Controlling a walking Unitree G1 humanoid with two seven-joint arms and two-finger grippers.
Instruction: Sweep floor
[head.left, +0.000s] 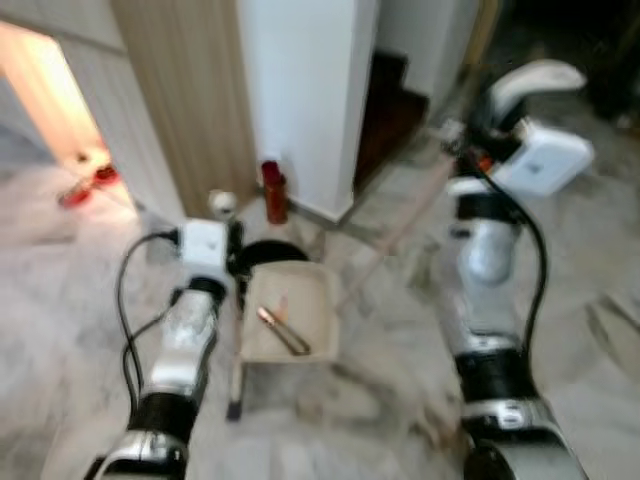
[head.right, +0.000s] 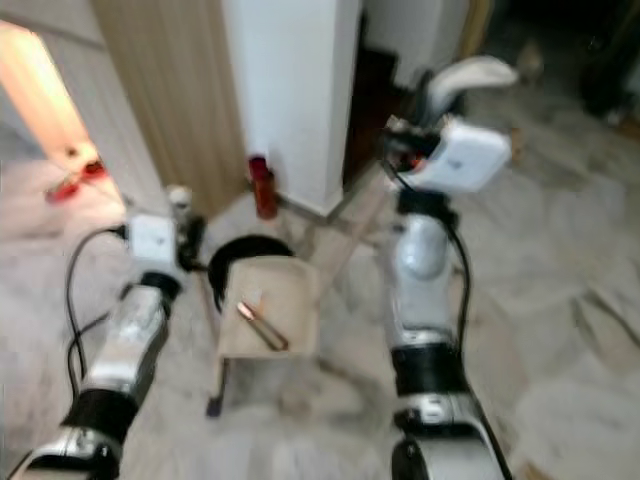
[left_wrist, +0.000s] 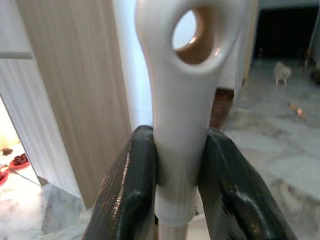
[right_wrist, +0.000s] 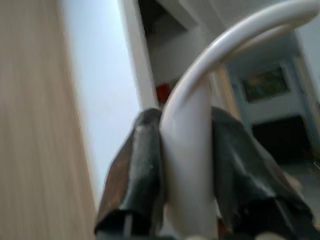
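A beige dustpan (head.left: 300, 295) stands on the marble floor between my arms, with a few brown and orange scraps (head.left: 283, 330) lying in it. Its white handle (left_wrist: 182, 125), which has a hole at the top, is clamped in my left gripper (left_wrist: 182, 192), shut around it near the top. My right gripper (right_wrist: 187, 175) is shut on the curved white top of a broom handle (head.left: 530, 80), held up at the right (head.left: 478, 135). The broom's pale stick (head.left: 395, 235) slants down from there towards the dustpan. The views are blurred.
A white pillar (head.left: 300, 90) and a wooden panel (head.left: 185, 100) rise straight ahead, with a red bottle (head.left: 273, 190) at their foot. Dark stairs (head.left: 390, 110) lie behind the pillar. Red bowls (head.left: 85, 185) sit at the far left. A small white dog (left_wrist: 281, 72) stands far off.
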